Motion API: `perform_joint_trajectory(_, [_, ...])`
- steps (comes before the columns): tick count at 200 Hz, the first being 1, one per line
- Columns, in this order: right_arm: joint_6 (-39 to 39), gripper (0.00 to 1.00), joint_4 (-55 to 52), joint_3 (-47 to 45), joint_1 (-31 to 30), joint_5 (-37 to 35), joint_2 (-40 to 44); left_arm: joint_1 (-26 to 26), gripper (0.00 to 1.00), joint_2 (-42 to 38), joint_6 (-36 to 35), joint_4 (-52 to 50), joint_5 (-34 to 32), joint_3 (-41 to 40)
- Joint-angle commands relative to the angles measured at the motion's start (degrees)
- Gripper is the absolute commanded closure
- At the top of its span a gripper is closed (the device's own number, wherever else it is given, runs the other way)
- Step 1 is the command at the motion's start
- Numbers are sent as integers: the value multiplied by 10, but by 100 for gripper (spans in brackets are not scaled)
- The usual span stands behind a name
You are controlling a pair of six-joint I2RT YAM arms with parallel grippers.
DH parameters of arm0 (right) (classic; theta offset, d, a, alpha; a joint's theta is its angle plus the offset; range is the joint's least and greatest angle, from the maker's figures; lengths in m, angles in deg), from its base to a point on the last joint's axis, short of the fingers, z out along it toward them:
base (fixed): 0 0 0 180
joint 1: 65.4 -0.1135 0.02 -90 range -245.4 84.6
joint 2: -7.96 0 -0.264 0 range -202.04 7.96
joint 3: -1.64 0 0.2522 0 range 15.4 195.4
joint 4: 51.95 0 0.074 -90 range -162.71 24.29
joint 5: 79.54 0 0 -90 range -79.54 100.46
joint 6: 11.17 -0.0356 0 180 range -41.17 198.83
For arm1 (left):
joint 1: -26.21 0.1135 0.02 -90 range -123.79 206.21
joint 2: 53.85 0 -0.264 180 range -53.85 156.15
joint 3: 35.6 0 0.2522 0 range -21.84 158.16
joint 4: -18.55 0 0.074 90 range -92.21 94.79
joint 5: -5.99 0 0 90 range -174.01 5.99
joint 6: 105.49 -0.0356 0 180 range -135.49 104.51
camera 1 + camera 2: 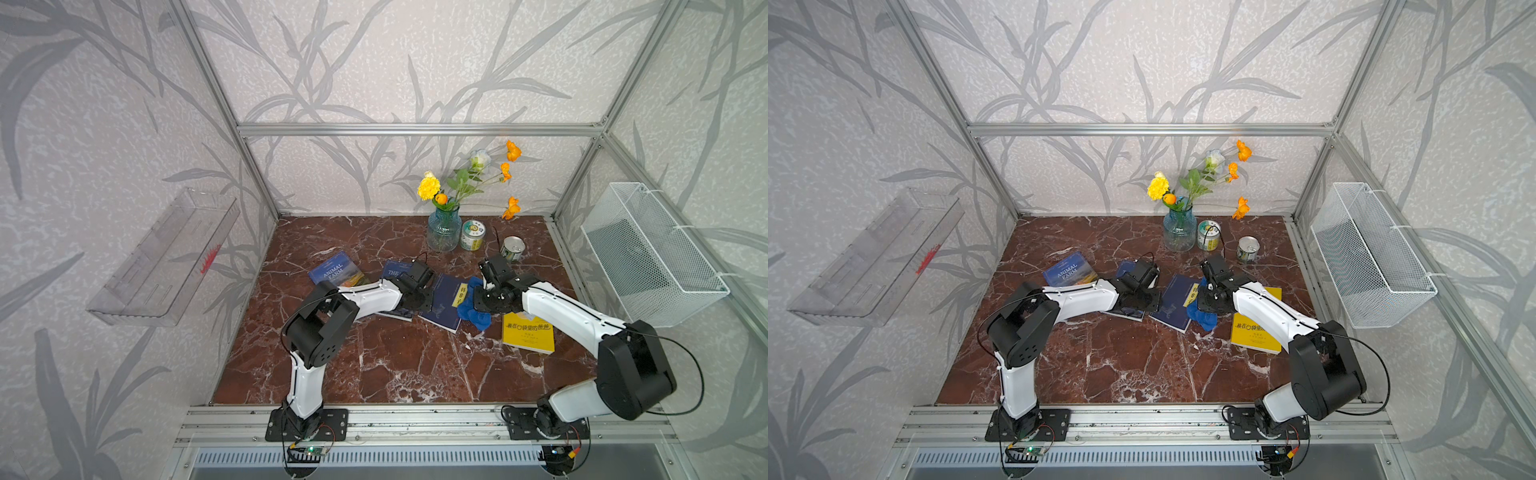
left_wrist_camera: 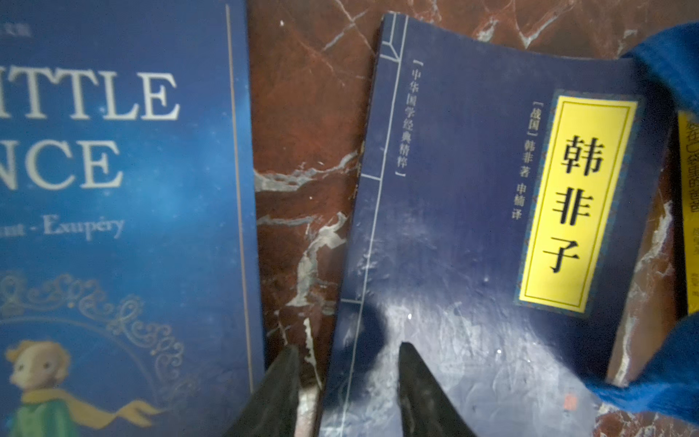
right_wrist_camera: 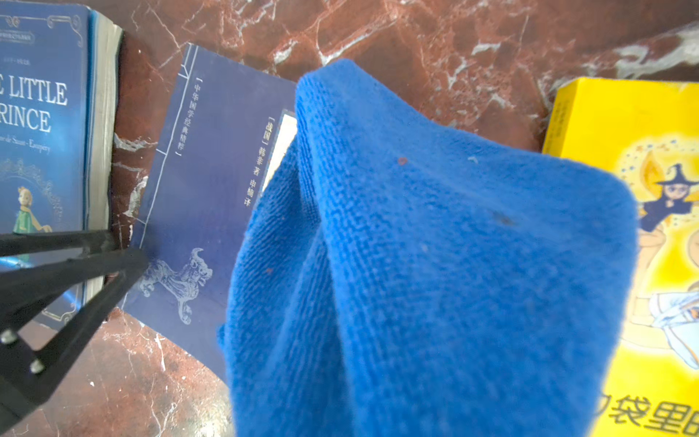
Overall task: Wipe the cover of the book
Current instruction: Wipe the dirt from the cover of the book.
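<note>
At centre of both top views, the dark blue book lies closed and flat on the marble table, with the Little Prince book to its left and the yellow book at lower right. Left gripper: jaws moderately apart, holding nothing. One fingertip sits on the cover near the spine edge; the other stands over bare table beside it. Right gripper: closed on the blue cloth, which hangs bunched at the book's right-hand edge. Judged step: the wipe is starting, as nearly all the cover shows bare. The next move calls for drawing the cloth across the cover toward frame left, pressed down, with the left fingertip pinning the book against sliding. Whether that fingertip presses or merely touches cannot be told.
</note>
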Motion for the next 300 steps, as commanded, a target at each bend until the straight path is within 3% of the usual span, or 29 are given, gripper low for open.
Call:
perform_joint_trajectory(1, [12,84,-21,2,2,-18,30,3,56,14,-10,-21,-9,16])
perform_joint_trajectory(50, [14,85,-44,33,-1,-3,58,0,64,34,22,1,60,13])
perform_joint_trajectory(94, [3,86,-37,52,-50,-8,56,-5,77,44,37,-1,74,19])
perform_joint_trajectory(145, [-19,86,-2,41,-56,0,-41,-6,90,44,33,-16,62,21])
perform_joint_trajectory(234, [-32,88,23,146,-15,34,-285,-5,92,106,37,-92,44,84])
perform_joint_trajectory(300, [-32,90,10,219,-19,39,-384,-6,93,119,40,-101,53,96])
